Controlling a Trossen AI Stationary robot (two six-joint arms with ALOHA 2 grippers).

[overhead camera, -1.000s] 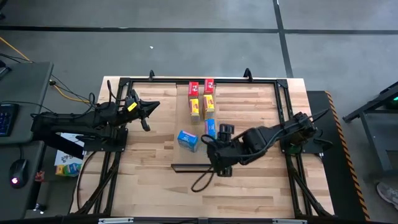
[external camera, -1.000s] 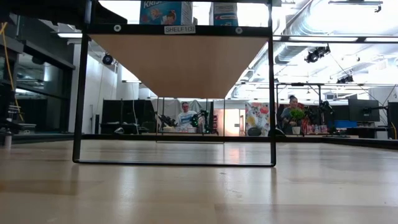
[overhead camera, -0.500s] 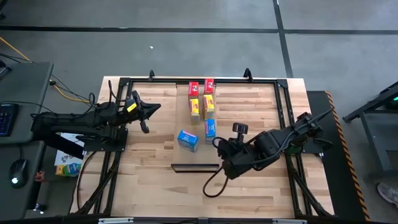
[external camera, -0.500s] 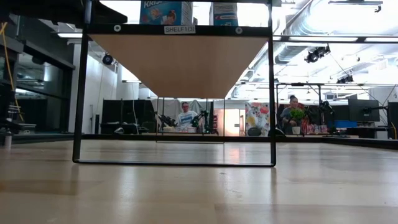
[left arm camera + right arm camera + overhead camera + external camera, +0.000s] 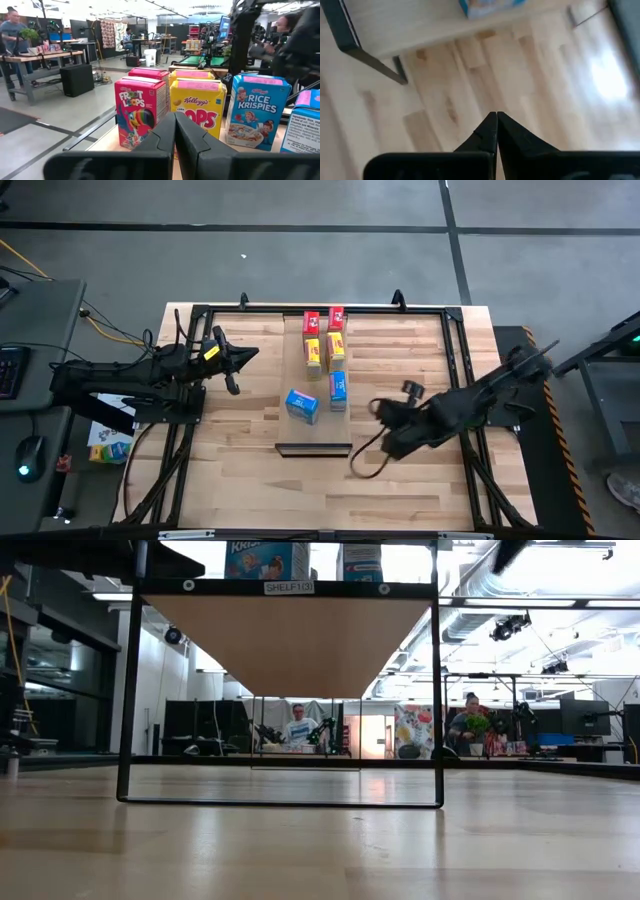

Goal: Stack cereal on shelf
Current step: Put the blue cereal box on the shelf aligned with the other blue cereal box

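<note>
Several small cereal boxes stand on the pale shelf [image 5: 291, 360]: two red [image 5: 311, 323], two yellow [image 5: 314, 352], one blue [image 5: 338, 388] in the rows, and another blue [image 5: 302, 405] apart near the shelf's black lip [image 5: 313, 448]. My left gripper [image 5: 240, 356] waits shut left of the shelf; its wrist view faces the red [image 5: 140, 112], yellow [image 5: 197, 107] and blue [image 5: 256, 112] boxes. My right gripper [image 5: 379, 408] is shut and holds nothing, right of the shelf over the tabletop [image 5: 496, 116].
A black tube frame [image 5: 455, 350] runs around the tabletop, and a shelf leg [image 5: 350, 40] shows in the right wrist view. The low view looks under the raised shelf [image 5: 290, 640]. A cable loop [image 5: 365, 465] hangs from the right arm. People sit in the room beyond.
My right gripper has drawn back from the blue box in the row toward the table's right edge, and its fingers have come together. The blue box stays standing where it was. The left arm has kept still.
</note>
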